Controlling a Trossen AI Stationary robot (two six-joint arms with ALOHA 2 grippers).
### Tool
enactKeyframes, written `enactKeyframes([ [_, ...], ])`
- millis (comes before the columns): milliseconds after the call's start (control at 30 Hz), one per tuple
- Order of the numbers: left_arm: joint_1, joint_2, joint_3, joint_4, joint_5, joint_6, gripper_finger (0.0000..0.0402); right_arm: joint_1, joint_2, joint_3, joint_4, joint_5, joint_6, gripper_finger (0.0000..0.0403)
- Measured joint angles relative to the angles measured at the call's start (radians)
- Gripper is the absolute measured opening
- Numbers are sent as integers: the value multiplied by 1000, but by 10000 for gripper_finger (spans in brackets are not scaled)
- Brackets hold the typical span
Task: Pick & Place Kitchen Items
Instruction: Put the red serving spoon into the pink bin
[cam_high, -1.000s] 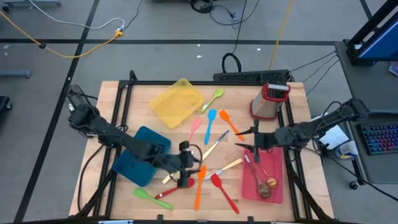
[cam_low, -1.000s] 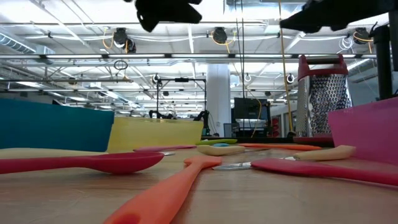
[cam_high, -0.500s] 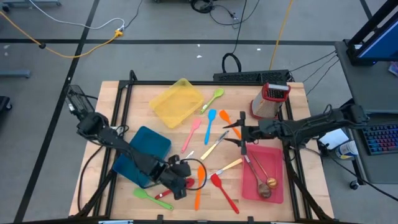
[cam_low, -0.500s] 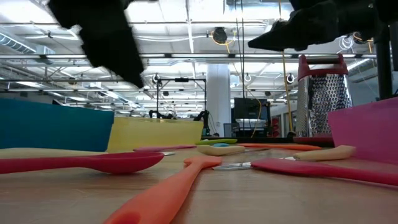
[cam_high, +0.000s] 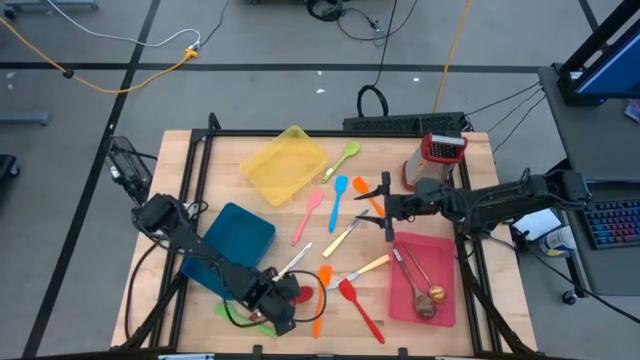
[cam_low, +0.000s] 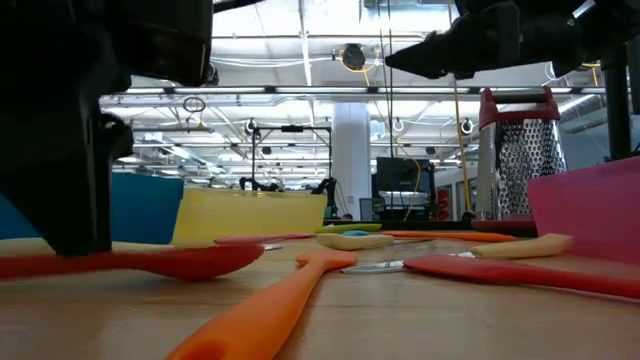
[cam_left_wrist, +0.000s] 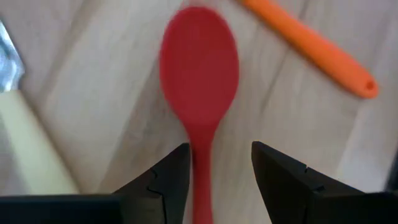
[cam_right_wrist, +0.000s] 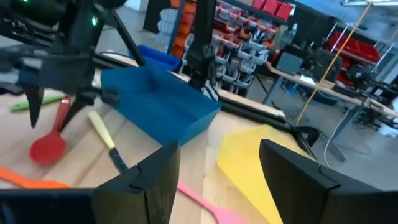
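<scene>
My left pincer (cam_left_wrist: 214, 171) hangs spread low over the wooden bench (cam_high: 230, 170), straddling the handle of the red silicone spoon (cam_left_wrist: 199, 78) lying flat there, lined up for a grasp. My right pincer (cam_high: 384, 206) waits released above the orange spatula (cam_high: 368, 195).

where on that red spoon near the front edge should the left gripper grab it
Take the red spoon by its slim handle, just behind the bowl, coming straight down from above. It lies flat on the table, and the bowl looks too wide and rounded to pinch. The left gripper already straddles the handle with open fingers, so closing there looks right.
</scene>
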Motion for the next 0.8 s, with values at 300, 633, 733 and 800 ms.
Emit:
enactKeyframes([
  [300, -1, 1, -3, -30, -83, 25, 177, -7, 0, 0, 35, -11, -4, 212],
  [633, 14, 7, -3, -48, -116, 98, 57, -7, 0, 0, 33, -11, -3, 212],
  [733, 30, 7, -3, -35, -127, 86, 27, -7, 0, 0, 33, -11, 5, 212],
  [800, 44, 8, -3, -13, -140, 87, 27, -7, 0, 0, 33, -11, 7, 212],
])
